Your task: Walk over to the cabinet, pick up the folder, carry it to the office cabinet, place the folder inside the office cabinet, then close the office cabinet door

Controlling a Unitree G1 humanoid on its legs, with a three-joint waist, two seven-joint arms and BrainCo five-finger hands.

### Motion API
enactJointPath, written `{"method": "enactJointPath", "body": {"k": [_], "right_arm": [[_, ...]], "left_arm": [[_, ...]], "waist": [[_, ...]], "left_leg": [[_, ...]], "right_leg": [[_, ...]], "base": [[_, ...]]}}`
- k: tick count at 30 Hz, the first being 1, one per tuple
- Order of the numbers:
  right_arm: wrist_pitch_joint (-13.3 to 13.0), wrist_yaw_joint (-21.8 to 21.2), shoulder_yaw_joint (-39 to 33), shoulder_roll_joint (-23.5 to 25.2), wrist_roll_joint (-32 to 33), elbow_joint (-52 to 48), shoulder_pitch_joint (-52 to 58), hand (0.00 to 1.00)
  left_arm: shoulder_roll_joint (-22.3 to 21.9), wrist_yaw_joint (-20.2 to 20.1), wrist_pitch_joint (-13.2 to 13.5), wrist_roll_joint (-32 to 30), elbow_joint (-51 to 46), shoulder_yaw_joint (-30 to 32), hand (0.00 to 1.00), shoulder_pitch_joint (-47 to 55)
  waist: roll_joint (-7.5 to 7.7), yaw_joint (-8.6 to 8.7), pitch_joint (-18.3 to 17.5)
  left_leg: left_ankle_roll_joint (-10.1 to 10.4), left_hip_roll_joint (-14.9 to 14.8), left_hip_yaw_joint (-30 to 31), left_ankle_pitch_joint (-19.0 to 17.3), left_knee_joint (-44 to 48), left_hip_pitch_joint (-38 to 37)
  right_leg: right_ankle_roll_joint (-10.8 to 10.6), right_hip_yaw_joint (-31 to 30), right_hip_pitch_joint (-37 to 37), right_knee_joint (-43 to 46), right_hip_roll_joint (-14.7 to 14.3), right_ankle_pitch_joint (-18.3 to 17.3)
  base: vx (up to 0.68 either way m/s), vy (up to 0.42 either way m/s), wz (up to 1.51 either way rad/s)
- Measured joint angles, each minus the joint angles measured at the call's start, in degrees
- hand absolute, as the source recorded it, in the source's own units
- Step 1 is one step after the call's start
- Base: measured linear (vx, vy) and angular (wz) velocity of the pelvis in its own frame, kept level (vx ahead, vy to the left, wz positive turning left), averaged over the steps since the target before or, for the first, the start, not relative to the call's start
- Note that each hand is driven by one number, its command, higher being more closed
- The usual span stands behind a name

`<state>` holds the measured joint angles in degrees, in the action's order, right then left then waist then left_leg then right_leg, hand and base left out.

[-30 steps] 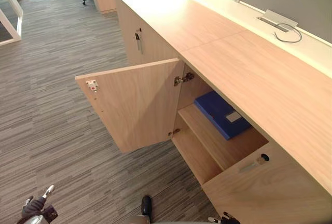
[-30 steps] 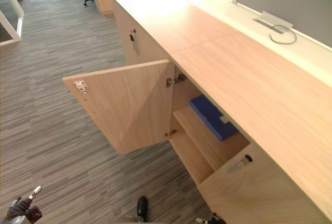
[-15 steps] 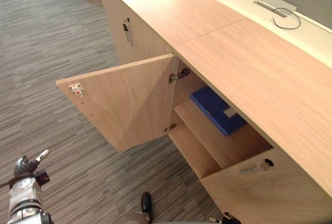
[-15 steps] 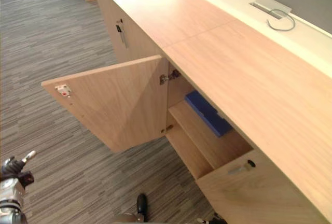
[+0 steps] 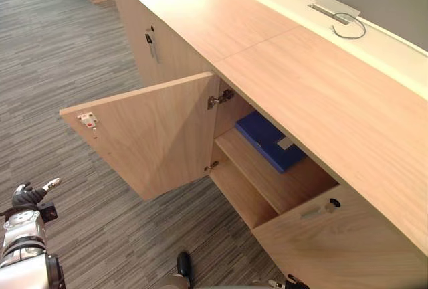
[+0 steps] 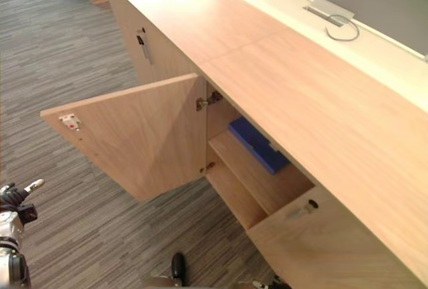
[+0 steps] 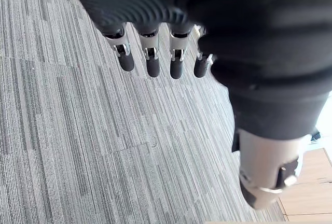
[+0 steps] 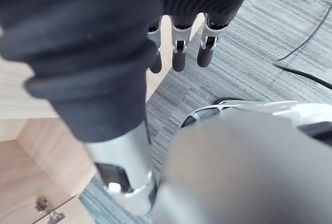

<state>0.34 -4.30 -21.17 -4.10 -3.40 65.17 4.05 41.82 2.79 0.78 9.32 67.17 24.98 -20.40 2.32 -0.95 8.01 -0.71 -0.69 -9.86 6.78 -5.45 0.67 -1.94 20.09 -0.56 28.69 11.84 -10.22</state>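
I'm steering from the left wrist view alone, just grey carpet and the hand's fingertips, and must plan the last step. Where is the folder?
Observer: The blue folder lies flat on the shelf inside the light wooden office cabinet.
Operator: Is its door shut?
Observer: No, the wooden door stands wide open, swung out over the grey striped carpet.
Operator: And the right hand?
Observer: The right hand hangs by the cabinet front, fingers straight, holding nothing.

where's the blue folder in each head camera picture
left eye view: blue folder on the shelf, right of centre.
right eye view: blue folder on that shelf, nearer centre.
shared landmark: the upper hinge, just up-left of the folder.
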Motion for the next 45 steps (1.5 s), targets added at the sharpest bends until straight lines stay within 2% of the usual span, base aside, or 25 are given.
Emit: {"method": "enactJointPath", "body": {"k": [1,3,4,5,6,9,11,13,14,15,16,17,18,19,21,22,23,24,25,28,31,36,41,43,45], "right_arm": [[-0.24,-0.10,0.16,0.25,0.00,-0.38,0.01,0.00],[-0.43,-0.13,1.17,0.32,0.06,-0.37,0.00,0.00],[-0.49,-0.11,1.67,0.30,0.07,-0.34,0.01,0.00],[-0.56,-0.13,2.81,0.19,0.08,-0.32,0.03,0.00],[-0.52,-0.14,2.93,0.22,0.03,-0.13,0.03,0.00],[-0.37,-0.07,2.42,-0.26,0.05,0.92,0.45,0.00],[-0.34,-0.07,2.12,-0.14,0.08,1.23,0.62,0.00],[-0.33,0.08,1.55,-0.20,0.21,1.98,0.48,0.00],[-0.31,0.17,1.07,-0.22,0.26,1.92,0.47,0.00],[-0.25,0.33,1.02,-0.30,0.35,1.88,0.62,0.00],[-0.25,0.42,1.06,-0.25,0.57,1.80,0.58,0.00],[-0.25,0.86,1.19,-0.49,1.05,1.43,0.17,0.00],[-0.23,1.31,2.33,-1.52,2.08,0.58,-0.59,0.00],[-0.29,1.59,2.91,-2.32,2.24,-0.39,-1.69,0.00],[-0.35,2.04,3.54,-3.58,2.20,-0.44,-3.15,0.00],[-0.39,2.20,4.86,-4.95,2.17,-0.53,-3.36,0.00],[-0.40,2.15,5.05,-5.76,2.16,-0.47,-3.30,0.00],[-0.33,1.95,5.07,-4.59,2.07,0.11,-3.54,0.00],[-0.32,1.48,5.06,-3.80,1.93,0.69,-4.58,0.00],[-0.36,1.02,4.98,-3.58,1.10,1.45,-4.88,0.00],[-0.33,0.68,4.97,-3.50,-0.06,2.43,-3.27,0.00],[0.19,0.51,4.37,-3.36,-0.03,2.99,0.53,0.00],[0.12,0.32,2.47,-2.93,-0.38,2.54,0.80,0.00],[0.14,0.33,2.43,-2.84,-0.72,2.48,0.85,0.00],[0.01,0.33,2.01,-2.94,-0.97,1.89,1.12,0.00]], "left_arm": [[-0.18,-0.02,-0.02,0.03,-0.01,-0.05,0.00,0.31],[-0.95,-0.01,-0.05,0.27,-0.01,-0.83,0.00,0.60],[-1.53,0.00,-0.15,0.27,0.01,-1.01,0.00,0.72],[-2.25,-0.01,-0.33,0.23,0.02,-0.98,0.00,0.91],[-2.38,-0.03,-0.37,0.23,0.02,-0.97,0.00,0.90],[-4.79,-0.15,-0.48,0.23,2.01,1.88,0.00,2.13],[-6.05,-0.21,-0.68,0.26,2.06,3.48,0.00,3.13],[-8.66,-0.59,-0.70,0.59,2.00,5.61,0.00,3.13],[-9.32,-0.60,-0.72,0.85,1.95,6.33,0.00,3.18],[-10.56,-0.71,-0.74,1.71,1.59,8.35,0.00,3.28],[-10.77,-0.71,-0.74,2.00,1.51,9.14,0.00,3.30],[-10.98,-0.70,-0.74,2.14,1.53,10.05,0.00,3.72],[-11.23,-0.70,-0.77,2.23,1.59,10.79,0.00,4.79],[-11.21,-0.66,-0.82,2.22,1.58,11.84,0.00,5.50],[-11.11,-0.53,-0.85,2.15,1.55,12.16,0.00,6.09],[-11.11,-0.55,-0.87,2.03,1.55,12.05,0.00,6.14],[-11.02,-0.57,-0.85,1.95,1.53,11.97,0.00,6.13],[-9.57,-0.68,-0.80,1.92,1.46,11.73,0.00,5.47],[-7.86,-0.82,-0.74,1.86,1.56,11.49,0.00,5.08],[-6.31,-0.73,-0.72,1.35,1.60,11.69,0.00,5.87],[-6.29,-0.70,-0.68,-0.83,2.02,11.48,0.00,6.58],[-7.68,-0.67,-0.55,-3.25,2.03,6.67,0.00,6.43],[-7.98,-0.78,0.03,-8.85,-1.06,-3.90,0.00,6.09],[-7.93,-0.98,0.83,-12.80,-5.29,-11.17,0.00,6.14],[-8.73,-1.79,1.80,-16.36,-8.67,-16.63,0.00,6.14]], "waist": [[0.03,0.74,-0.03],[-0.01,0.84,0.13],[-0.01,0.87,0.14],[0.71,0.99,0.09],[1.73,0.91,-0.07],[1.94,0.43,-0.99],[2.00,0.32,-1.11],[1.64,0.22,-0.85],[1.27,0.12,-0.60],[0.68,0.37,-0.75],[0.64,0.34,-0.57],[0.37,0.01,-0.27],[0.06,-0.20,-0.11],[-0.29,-0.64,0.16],[-0.51,-1.29,0.12],[-2.02,-1.30,-0.31],[-3.15,-1.27,-0.43],[-1.09,-0.48,-0.75],[-0.47,-0.13,-1.11],[-0.45,-0.83,-1.51],[-1.63,-0.38,-2.94],[-1.42,0.80,-3.74],[-1.41,1.28,-3.80],[-0.90,1.02,-3.81],[-1.52,1.52,-3.86]], "left_leg": [[-0.10,-0.37,1.44,-0.11,-0.01,-0.40],[-0.11,-1.26,4.09,-0.12,0.00,-0.44],[-0.08,-1.51,5.09,-0.10,0.01,-0.42],[0.24,-1.14,6.38,0.05,0.01,-0.42],[0.38,-0.24,6.83,0.09,0.02,-0.38],[1.64,-0.69,7.59,0.42,0.26,0.35],[2.41,-1.15,7.74,-1.20,2.42,1.39],[3.85,-2.33,7.14,-9.39,18.93,8.47],[4.35,-3.04,6.09,-11.36,24.09,10.26],[6.07,-5.15,3.20,-13.80,33.13,14.13],[6.13,-6.45,0.87,-14.61,36.87,15.32],[4.43,-8.89,-3.50,-16.91,41.08,16.26],[2.96,-11.27,-4.90,-19.13,42.64,17.36],[2.73,-12.95,-3.81,-19.27,41.29,18.59],[3.59,-14.19,1.08,-16.27,33.14,19.01],[4.15,-14.87,6.26,-7.40,24.22,17.52],[9.57,-15.30,8.38,-1.28,21.63,16.83],[10.84,-11.83,9.11,-1.28,20.84,16.54],[10.43,-10.22,8.83,-0.80,18.51,16.15],[8.90,-7.97,5.84,1.47,11.88,11.26],[7.71,-6.41,3.45,4.78,3.34,6.36],[6.65,-3.84,1.47,6.17,0.42,5.59],[6.19,-3.51,0.09,5.46,0.07,4.88],[6.11,-2.91,0.26,5.53,0.06,4.89],[6.14,-3.03,1.32,5.65,0.04,4.86]], "right_leg": [[0.70,-0.96,-0.39,0.76,-0.73,-1.74],[0.41,-3.30,-0.88,-3.78,-4.81,-3.03],[0.46,-4.17,-0.94,-6.69,-6.47,-2.98],[2.04,-4.75,-0.41,-11.89,-7.99,-1.56],[3.27,-4.74,-0.35,-14.19,-7.71,0.55],[2.83,-3.04,0.48,-17.67,-8.45,0.20],[2.85,-2.42,1.69,-19.80,-9.10,0.28],[2.43,-1.22,4.76,-22.07,-9.77,0.87],[2.40,-0.92,5.86,-22.42,-10.22,0.90],[2.32,-0.28,7.13,-22.47,-10.86,0.94],[2.32,-0.25,7.95,-22.66,-10.93,0.94],[2.29,-0.72,9.60,-23.30,-10.98,0.92],[2.30,-1.89,10.72,-23.47,-10.71,0.92],[2.09,-2.93,11.04,-23.37,-9.78,0.79],[0.35,-4.30,11.17,-22.72,-7.55,-0.15],[-2.23,-4.81,11.43,-21.89,-6.77,-1.67],[-4.02,-4.90,11.87,-21.55,-6.79,-2.78],[-5.02,-5.01,11.11,-20.79,-3.68,-3.21],[-4.20,-5.08,9.70,-20.18,-2.39,-1.83],[-6.25,-7.69,9.77,-20.38,0.20,2.08],[-6.87,-9.34,9.65,-21.21,1.69,4.68],[-7.07,-9.56,8.12,-21.73,4.50,4.80],[-7.12,-9.67,7.53,-22.43,5.22,4.60],[-7.35,-9.68,7.27,-23.41,5.97,1.55],[-8.72,-9.68,7.04,-22.49,5.64,0.94]], "base": [[-0.03,-0.015,0.48],[-0.02,-0.051,0.61],[-0.02,-0.108,0.76],[-0.02,-0.145,0.64],[0.01,-0.187,0.72],[0.06,-0.129,0.30],[0.08,-0.087,0.14],[0.13,-0.068,0.20],[0.13,-0.041,0.14],[0.14,-0.016,0.11],[0.15,0.000,-0.01],[0.21,0.067,-0.28],[0.21,0.123,-0.53],[0.21,0.161,-0.69],[0.21,0.266,-0.49],[0.22,0.356,-0.17],[0.21,0.391,0.12],[0.16,0.288,0.21],[0.19,0.318,0.26],[0.14,0.206,-0.17],[0.07,0.125,-0.30],[0.02,0.093,-0.19],[-0.06,0.019,-0.29],[-0.10,-0.031,-0.26],[-0.08,-0.046,0.01]]}}
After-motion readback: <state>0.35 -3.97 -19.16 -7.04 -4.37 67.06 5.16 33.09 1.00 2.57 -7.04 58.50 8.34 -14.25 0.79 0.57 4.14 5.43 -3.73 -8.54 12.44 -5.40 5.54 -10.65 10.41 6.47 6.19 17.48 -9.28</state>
